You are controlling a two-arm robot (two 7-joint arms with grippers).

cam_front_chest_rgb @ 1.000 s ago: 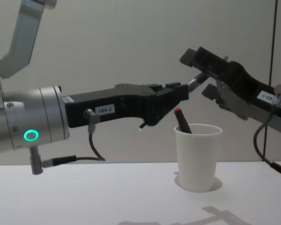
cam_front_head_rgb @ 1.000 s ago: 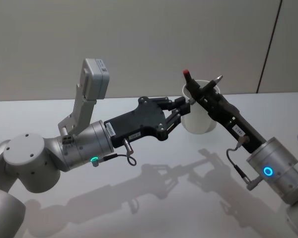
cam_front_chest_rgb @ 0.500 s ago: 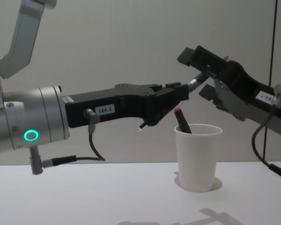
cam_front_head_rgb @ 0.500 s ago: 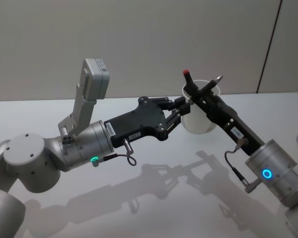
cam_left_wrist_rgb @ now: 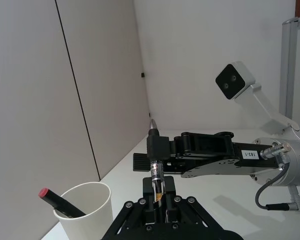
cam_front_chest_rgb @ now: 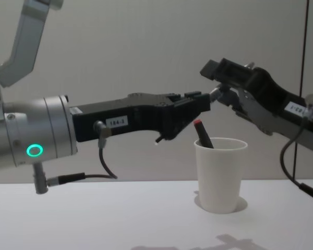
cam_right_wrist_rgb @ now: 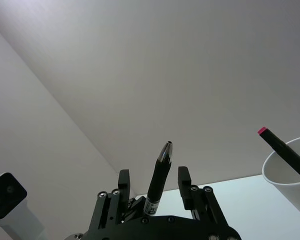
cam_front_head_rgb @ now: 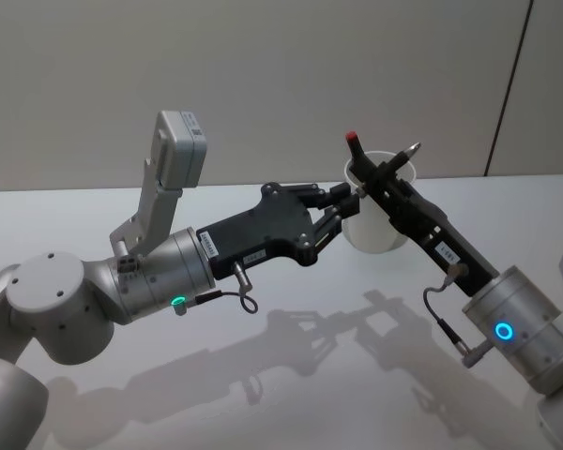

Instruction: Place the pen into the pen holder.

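Pen held between two grippers, above the cup

The white counter (cam_front_head_rgb: pixel 291 403) runs back to a plain wall, and the paper cup (cam_front_head_rgb: pixel 380 234) stands upright on it toward that far edge. In the chest view, open counter shows in front of the cup (cam_front_chest_rgb: pixel 221 177) and off to its left. Both arms are raised off the surface and cast shadows on it.

The left gripper (cam_front_head_rgb: pixel 352 194) reaches in level from the left, higher than the cup's rim. It is closed on the pen (cam_front_head_rgb: pixel 401 156), with the barrel clamped between its fingers in the left wrist view (cam_left_wrist_rgb: pixel 156 175). The pen sticks out past that gripper with its silver tip pointing away.

The right gripper (cam_front_head_rgb: pixel 383 169) comes in from the right, slanting up toward the same spot. Its fingers (cam_right_wrist_rgb: pixel 184 177) sit on either side of the pen (cam_right_wrist_rgb: pixel 159 175) and are parted, with a gap showing on each side of the barrel.

In the head view the pen lies across the cup's mouth, and in the chest view it is higher than the rim. Whether it is straight over the opening I cannot tell.

A dark marker (cam_front_chest_rgb: pixel 201 133) with a red cap leans inside the cup, its cap poking above the rim on the left gripper's side
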